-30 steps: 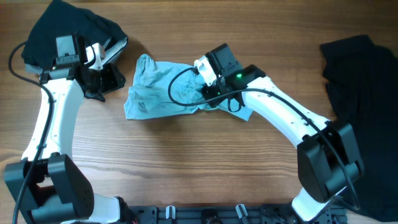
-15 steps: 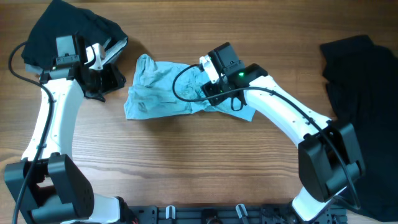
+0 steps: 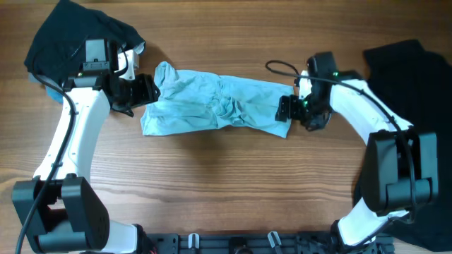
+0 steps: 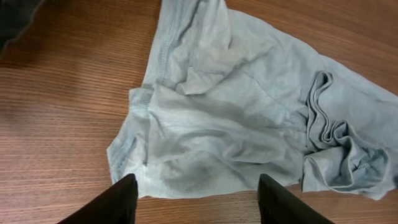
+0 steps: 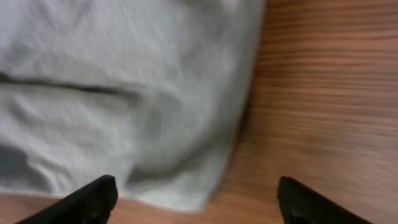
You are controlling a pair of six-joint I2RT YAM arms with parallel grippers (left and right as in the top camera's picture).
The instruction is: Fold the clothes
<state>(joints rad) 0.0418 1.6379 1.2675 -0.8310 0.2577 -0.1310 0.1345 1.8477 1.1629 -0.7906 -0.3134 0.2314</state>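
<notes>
The pale blue T-shirt (image 3: 212, 102) lies stretched out long and rumpled across the middle of the table. My left gripper (image 3: 148, 90) hovers at its left end, open. In the left wrist view the shirt (image 4: 236, 112) lies just ahead of the gripper (image 4: 196, 202), with bare wood between the fingertips. My right gripper (image 3: 282, 109) is open at the shirt's right end. In the right wrist view the shirt's corner (image 5: 124, 81) lies loose between and ahead of the gripper (image 5: 199, 199), and nothing is gripped. A black garment (image 3: 74, 35) is heaped at the back left.
A second black garment (image 3: 409, 106) lies spread along the right edge of the wooden table (image 3: 226, 183), behind my right arm. The black heap at the back left sits close behind my left arm. Bare wood runs along the front.
My right gripper opened, let go of the shirt and moved right to its right end. My left gripper shifted right, up to the shirt's left end.
</notes>
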